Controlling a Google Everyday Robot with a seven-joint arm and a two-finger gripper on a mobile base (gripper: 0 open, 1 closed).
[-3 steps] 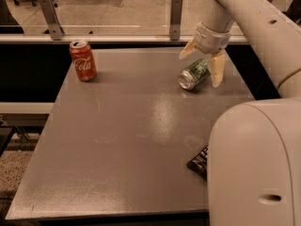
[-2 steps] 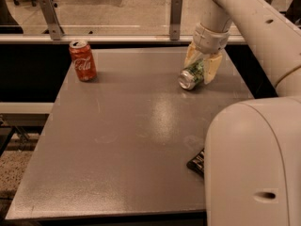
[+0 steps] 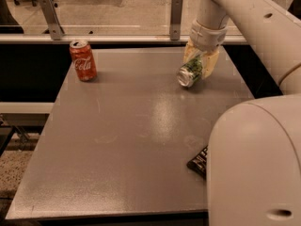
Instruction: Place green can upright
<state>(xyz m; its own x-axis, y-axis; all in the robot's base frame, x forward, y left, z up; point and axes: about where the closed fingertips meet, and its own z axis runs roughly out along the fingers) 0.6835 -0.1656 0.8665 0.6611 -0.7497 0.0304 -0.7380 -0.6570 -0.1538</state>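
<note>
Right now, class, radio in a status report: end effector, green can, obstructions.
End effector closed on green can, far right of table. Can tilted, not upright. Red Coca-Cola can far left, well apart.

Light: we see a dim, warm-brown scene, lit from overhead.
Glare: we find a pale sheen near the middle of the table (image 3: 117,164).
Shadows: we note faint, soft ones under the gripper (image 3: 200,65), which clasps the green can (image 3: 189,72) at the table's far right, and beside the red can (image 3: 83,60).
</note>
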